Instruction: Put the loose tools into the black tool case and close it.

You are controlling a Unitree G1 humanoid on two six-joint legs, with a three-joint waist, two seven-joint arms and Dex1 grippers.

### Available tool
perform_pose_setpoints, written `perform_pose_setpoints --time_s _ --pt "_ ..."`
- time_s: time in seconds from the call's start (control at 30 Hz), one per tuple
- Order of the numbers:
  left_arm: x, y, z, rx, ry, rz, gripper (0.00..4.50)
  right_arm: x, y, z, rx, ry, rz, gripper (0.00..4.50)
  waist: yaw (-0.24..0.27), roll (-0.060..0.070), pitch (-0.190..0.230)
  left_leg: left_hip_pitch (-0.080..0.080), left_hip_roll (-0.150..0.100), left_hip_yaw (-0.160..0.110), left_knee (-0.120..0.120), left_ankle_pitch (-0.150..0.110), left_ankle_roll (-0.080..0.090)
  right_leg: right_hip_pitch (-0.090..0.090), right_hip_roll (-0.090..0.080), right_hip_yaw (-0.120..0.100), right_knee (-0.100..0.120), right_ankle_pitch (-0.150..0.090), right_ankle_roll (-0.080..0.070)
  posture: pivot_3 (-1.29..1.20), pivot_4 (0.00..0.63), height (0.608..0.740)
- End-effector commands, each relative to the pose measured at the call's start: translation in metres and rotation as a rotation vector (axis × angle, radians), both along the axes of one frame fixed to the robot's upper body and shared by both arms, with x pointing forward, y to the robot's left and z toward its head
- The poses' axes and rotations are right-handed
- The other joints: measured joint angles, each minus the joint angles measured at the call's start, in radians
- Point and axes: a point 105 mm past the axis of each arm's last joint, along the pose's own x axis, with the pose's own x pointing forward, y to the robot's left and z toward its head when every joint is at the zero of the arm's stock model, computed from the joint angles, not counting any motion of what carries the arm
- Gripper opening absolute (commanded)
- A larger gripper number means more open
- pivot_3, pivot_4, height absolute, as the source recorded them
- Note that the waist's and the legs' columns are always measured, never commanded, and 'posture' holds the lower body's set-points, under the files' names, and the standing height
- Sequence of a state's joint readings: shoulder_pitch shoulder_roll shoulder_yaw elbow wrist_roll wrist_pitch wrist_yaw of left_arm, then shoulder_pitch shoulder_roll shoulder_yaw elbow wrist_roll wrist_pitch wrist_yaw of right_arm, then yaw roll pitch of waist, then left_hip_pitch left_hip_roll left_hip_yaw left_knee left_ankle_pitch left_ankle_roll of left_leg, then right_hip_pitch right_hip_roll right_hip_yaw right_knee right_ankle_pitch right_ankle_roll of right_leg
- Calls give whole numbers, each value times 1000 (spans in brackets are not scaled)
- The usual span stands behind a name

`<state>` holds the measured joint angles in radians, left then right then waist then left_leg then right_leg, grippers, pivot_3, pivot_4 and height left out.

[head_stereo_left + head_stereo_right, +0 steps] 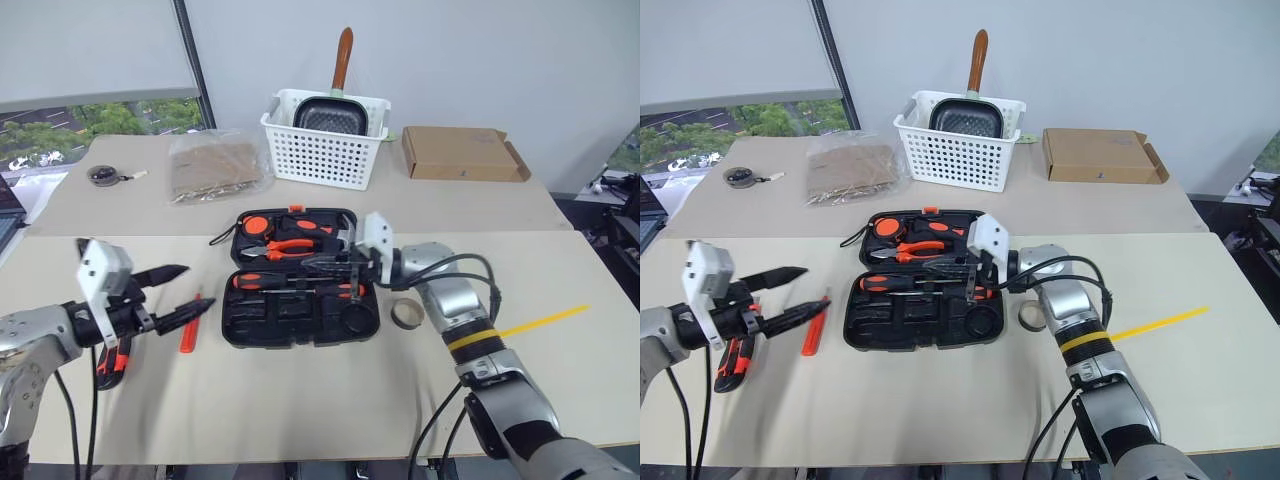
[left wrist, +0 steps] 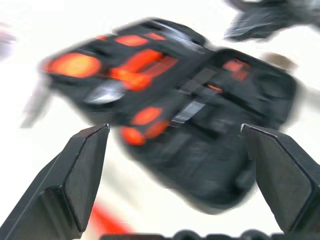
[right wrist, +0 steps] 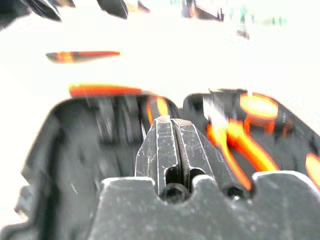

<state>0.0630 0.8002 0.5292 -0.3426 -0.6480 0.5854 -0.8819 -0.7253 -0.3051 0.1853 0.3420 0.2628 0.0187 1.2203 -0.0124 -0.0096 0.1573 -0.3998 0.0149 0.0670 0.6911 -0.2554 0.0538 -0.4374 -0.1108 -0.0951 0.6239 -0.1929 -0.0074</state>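
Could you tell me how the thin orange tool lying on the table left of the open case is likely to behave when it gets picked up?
The thin orange tool looks slim and straight, so probably stiff and light. Lying flat on the table, it offers little height, so a gripper may nudge it sideways or roll it.

We're looking at what reads as a lab or test room set up for bench work. Two plain beige benches [image 1: 300,400] stand pushed together, the seam running straight across. Plain pale walls [image 1: 480,60] close off the far side, and at ten o'clock a big window [image 1: 90,120] with a roller blind shows treetops outside. The props are a mixed bag: a white slotted basket [image 1: 322,150] holding a pan at twelve o'clock, a brown cardboard box [image 1: 462,153] at one o'clock, a bagged bundle [image 1: 212,166] at eleven. A strip of yellow tape [image 1: 545,320] sticks out from the right arm over the bench at three o'clock.
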Motion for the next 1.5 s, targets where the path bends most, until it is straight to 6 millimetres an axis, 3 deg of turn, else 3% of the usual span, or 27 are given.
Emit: perform_pose_setpoints --time_s 0.03,0.13,0.33,0.37,0.5,0.77,0.93,1.1,1.2,1.4,1.5 --pt "-11 30 17 -5 -97 243 4500 -6 -18 12 22 -1 59 1167 0 0 0 0 0 0 0 0 1 0 -2 0 0 0 0 0 150 700" --pt "-25 40 14 -35 -84 361 4500 -8 -28 22 73 11 97 2230 2 -1 0 0 0 0 0 -1 0 0 -2 0 -1 -1 1 0 150 700" --pt "-58 66 -28 14 14 635 4500 -17 -39 25 56 18 198 4287 2 -1 0 0 0 0 0 -4 -5 0 -3 0 -1 0 0 0 150 700" --pt "-61 68 -35 4 23 674 4500 -18 -40 26 48 21 210 4455 2 -1 0 0 0 0 0 -4 -5 0 -3 0 -1 0 0 0 150 700" --pt "-65 71 -62 17 71 770 4500 -21 -42 29 11 15 243 4455 12 -2 0 0 0 0 0 -5 -6 -1 -3 -1 -1 -1 1 0 150 700" --pt "-58 77 -91 4 148 833 4500 -35 -45 38 2 15 282 4455 25 -2 0 -1 0 0 1 -5 -7 -2 -3 -1 -1 -1 1 0 150 700" --pt "-53 76 -85 11 101 797 4500 -37 -49 36 1 29 257 4455 24 -3 0 -3 0 0 1 -5 -3 -2 -3 -2 -2 0 -1 0 150 700" --pt "-39 60 -33 -135 -134 678 4500 -38 -51 30 -4 45 244 4455 27 -3 0 -4 0 0 1 -6 -5 -2 -5 -3 -5 2 -2 0 150 700" --pt "-36 42 -23 -165 -157 575 4500 -38 -52 29 1 51 238 4455 25 -3 0 -4 1 -1 1 -6 -5 -2 -5 -3 -8 3 0 0 150 700" --pt "-19 1 -47 -87 -14 504 4500 -37 -56 28 2 51 216 4455 26 -3 0 -5 1 0 1 -5 -1 0 -2 -3 -11 6 -2 0 150 700" --pt "-17 1 -68 -53 56 552 4500 -37 -57 29 2 52 215 4455 26 -3 0 -5 1 0 1 -2 3 0 0 -4 -11 7 -5 0 150 700"
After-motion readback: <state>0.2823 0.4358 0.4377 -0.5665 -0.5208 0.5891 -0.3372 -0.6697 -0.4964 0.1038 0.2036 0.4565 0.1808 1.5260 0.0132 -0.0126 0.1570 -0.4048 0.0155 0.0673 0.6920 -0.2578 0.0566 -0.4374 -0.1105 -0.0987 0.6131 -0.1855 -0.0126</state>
